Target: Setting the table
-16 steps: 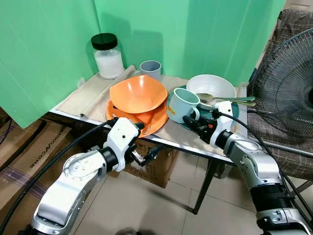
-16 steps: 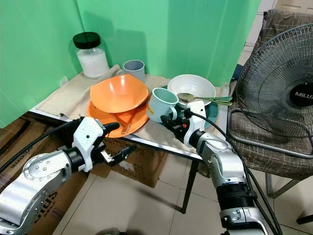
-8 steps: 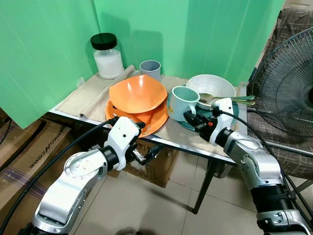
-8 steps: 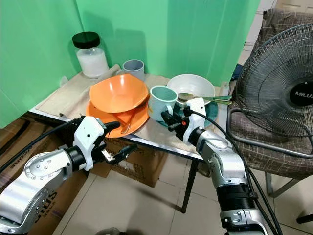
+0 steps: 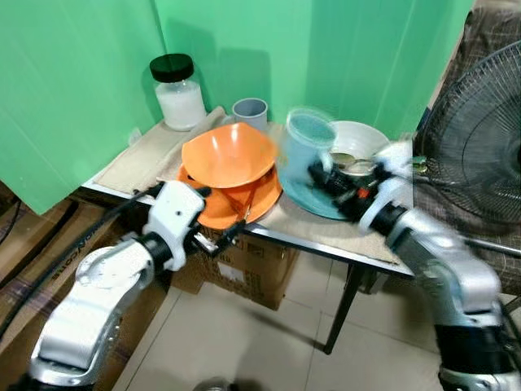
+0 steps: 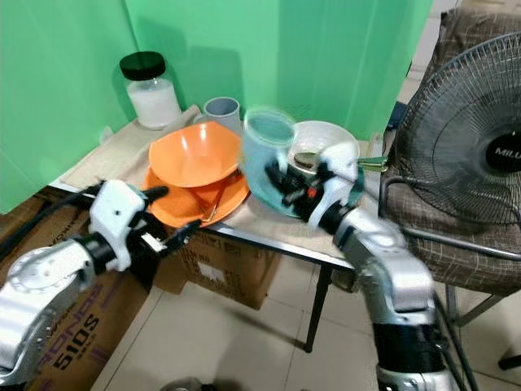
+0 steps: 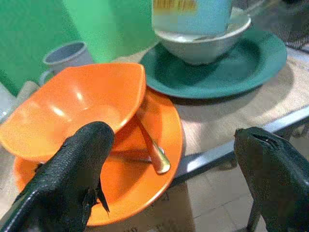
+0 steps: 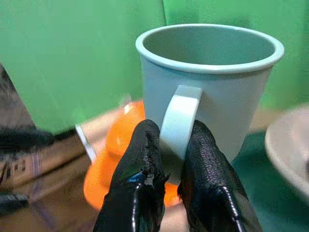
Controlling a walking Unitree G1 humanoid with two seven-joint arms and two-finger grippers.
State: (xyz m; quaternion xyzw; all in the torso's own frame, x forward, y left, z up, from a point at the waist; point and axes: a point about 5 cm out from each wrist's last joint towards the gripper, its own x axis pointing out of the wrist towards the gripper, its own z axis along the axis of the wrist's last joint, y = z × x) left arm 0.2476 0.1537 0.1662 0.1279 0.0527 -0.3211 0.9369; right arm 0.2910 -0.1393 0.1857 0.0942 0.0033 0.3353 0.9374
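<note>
Mid-lift: right gripper (image 8: 166, 166) pinched shut on the handle of the pale teal mug (image 8: 208, 82), 2 black fingers (image 8: 140, 164) clamped either side of the loop; mug upright, raised clear of the teal plate (image 7: 227, 67), hanging above its left part, just left of the white bowl (image 6: 326, 140) with a spoon in it; blurred in both head views, so likely in motion.

Best kept level while carried, rim up, wrist steady, since a grip on the handle alone lets the body swing; worth clearing the white bowl's rim and the orange bowl (image 5: 229, 155) to the left before lowering onto bare cloth; grip to be released only once the base sits flat.

Left gripper (image 7: 174, 174) spread wide, holding nothing, poised at the near table edge just before the orange plate (image 7: 166, 145) with its spoon (image 7: 153, 150).

Against 0.5 s ago: mug gone from resting near the teal plate's left edge to a higher spot, nearly straight up; right arm raised; left arm shifted a little toward the left; jar (image 5: 179, 94) and grey cup (image 5: 250, 112) at the far side unchanged.
</note>
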